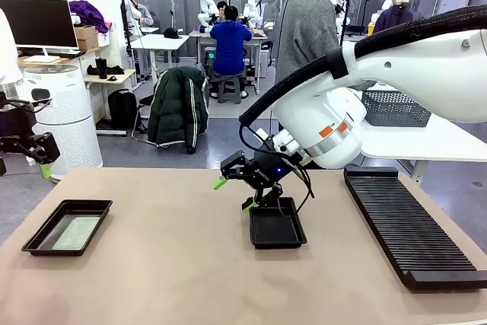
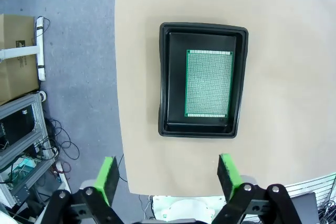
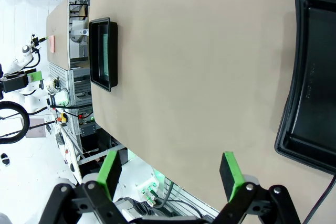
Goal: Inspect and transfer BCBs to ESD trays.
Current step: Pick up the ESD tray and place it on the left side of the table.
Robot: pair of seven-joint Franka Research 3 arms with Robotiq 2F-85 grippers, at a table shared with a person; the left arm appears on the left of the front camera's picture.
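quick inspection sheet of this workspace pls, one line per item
surface: brown table, bare between the trays
job's things: one BCB lies flat in the left ESD tray; middle ESD tray is empty
clutter: black slotted rack along the right side
grippers: left gripper open, above the table edge near the left ESD tray; right gripper open, by the middle ESD tray, holding nothing
cables: black cable loops at the right wrist
surroundings: person at the far side; people at desks behind

Grey floor [image 1: 114, 150], white desks [image 1: 154, 40] set in rows, monitor [image 1: 38, 24] placed at left, dark jacket [image 1: 177, 108] hung mid-room.
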